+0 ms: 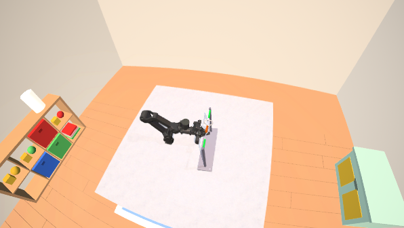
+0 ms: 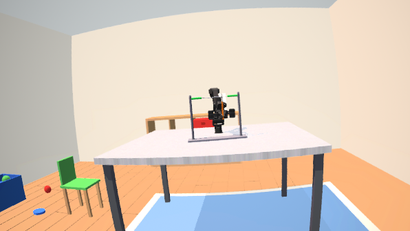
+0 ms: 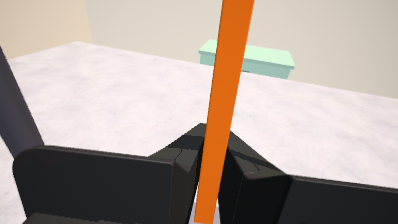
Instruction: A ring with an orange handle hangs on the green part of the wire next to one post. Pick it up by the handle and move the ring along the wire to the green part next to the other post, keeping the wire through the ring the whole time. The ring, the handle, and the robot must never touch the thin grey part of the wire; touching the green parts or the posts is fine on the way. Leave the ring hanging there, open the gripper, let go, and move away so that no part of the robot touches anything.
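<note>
My gripper point(image 3: 211, 132) is shut on the orange handle point(image 3: 223, 100), which runs up between the two black fingers and out of the top of the wrist view. In the exterior view the handle point(image 2: 223, 109) is at the arm's front, and the pale ring point(image 2: 221, 95) sits on the wire just left of the right green part point(image 2: 232, 95). The left green part point(image 2: 196, 98) is next to the left post point(image 2: 191, 117). In the top view the ring point(image 1: 207, 127) is between the far green part point(image 1: 209, 112) and the near green part point(image 1: 204, 143). I cannot tell whether the ring touches the grey wire.
The wire frame stands on a grey base plate point(image 1: 207, 149) on the white table. One dark post point(image 3: 17, 115) rises at the left of the wrist view. A mint cabinet point(image 1: 367, 183) and a toy shelf point(image 1: 37, 142) stand on the floor away from the table.
</note>
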### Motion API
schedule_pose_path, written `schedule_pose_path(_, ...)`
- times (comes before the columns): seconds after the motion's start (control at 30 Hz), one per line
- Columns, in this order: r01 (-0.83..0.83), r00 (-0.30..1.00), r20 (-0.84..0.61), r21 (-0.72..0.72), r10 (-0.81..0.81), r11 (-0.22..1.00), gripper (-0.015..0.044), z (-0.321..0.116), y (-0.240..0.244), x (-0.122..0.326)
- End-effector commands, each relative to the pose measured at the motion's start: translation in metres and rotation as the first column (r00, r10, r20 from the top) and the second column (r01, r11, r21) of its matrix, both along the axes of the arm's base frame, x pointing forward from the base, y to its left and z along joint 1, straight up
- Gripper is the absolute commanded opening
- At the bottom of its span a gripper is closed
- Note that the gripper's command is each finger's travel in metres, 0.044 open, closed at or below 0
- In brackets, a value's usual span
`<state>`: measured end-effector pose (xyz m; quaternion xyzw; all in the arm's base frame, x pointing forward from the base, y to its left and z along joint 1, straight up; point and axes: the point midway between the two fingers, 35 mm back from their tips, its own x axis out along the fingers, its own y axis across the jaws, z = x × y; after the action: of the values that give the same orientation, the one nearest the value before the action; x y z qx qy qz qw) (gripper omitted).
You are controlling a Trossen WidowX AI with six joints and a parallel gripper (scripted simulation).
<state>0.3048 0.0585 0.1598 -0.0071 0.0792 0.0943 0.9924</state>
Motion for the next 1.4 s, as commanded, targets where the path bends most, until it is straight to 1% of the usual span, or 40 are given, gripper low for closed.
schedule_pose_path(0.0,0.036,0.999,0.01,0.013,-0.036,0.999,-0.015,0.004,0.005,-0.001)
schedule_pose_path(0.3,0.069,0.998,0.01,0.015,-0.069,0.997,-0.015,0.004,0.015,-0.002)
schedule_pose_path(1.37,0.062,0.998,0.012,0.011,-0.062,0.998,-0.015,0.004,0.046,-0.006)
